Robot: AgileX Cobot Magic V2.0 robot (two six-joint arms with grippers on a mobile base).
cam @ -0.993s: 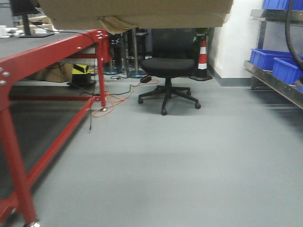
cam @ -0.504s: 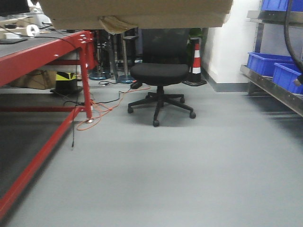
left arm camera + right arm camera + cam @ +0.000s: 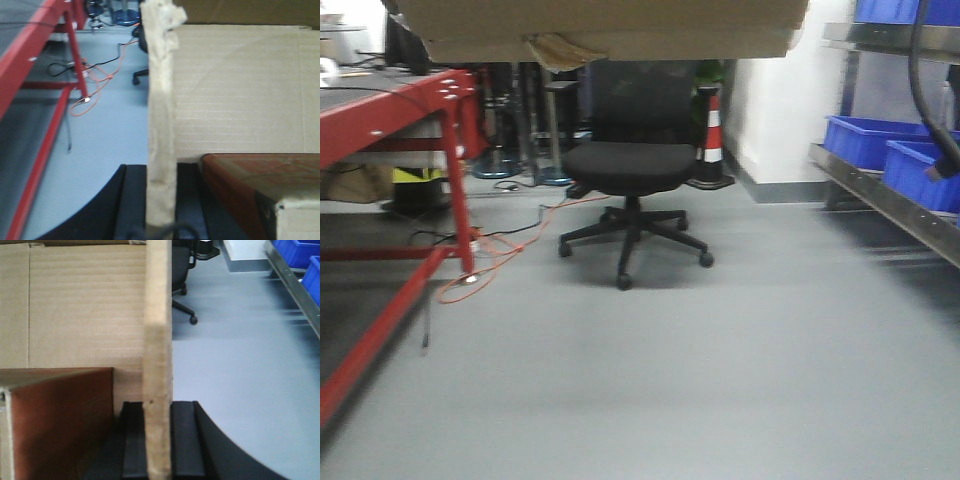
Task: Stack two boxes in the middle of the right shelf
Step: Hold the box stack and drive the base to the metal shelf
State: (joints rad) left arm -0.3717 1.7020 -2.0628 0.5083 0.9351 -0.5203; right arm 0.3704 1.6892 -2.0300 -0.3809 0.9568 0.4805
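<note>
A large open cardboard box [image 3: 600, 25] hangs across the top of the front view, carried above the floor. My left gripper [image 3: 161, 200] is shut on the box's left wall flap [image 3: 161, 115]. My right gripper [image 3: 158, 440] is shut on the box's right wall flap [image 3: 158, 340]. Inside the big box lies a smaller reddish-brown box, seen in the left wrist view [image 3: 250, 185] and in the right wrist view [image 3: 60, 415]. The right shelf [image 3: 890, 190] with blue bins [image 3: 880, 140] stands at the right edge of the front view.
A black office chair [image 3: 630, 170] stands ahead in mid floor. A red-framed table [image 3: 390, 110] is at the left, with orange cable [image 3: 495, 250] on the floor beside its leg. A striped cone [image 3: 712, 130] stands by the white wall. A black hose [image 3: 925, 90] hangs at right.
The view has swung to the right: the red table and the chair have slid left in the front view and the right shelf has come further into view. Both grippers still hold the box.
</note>
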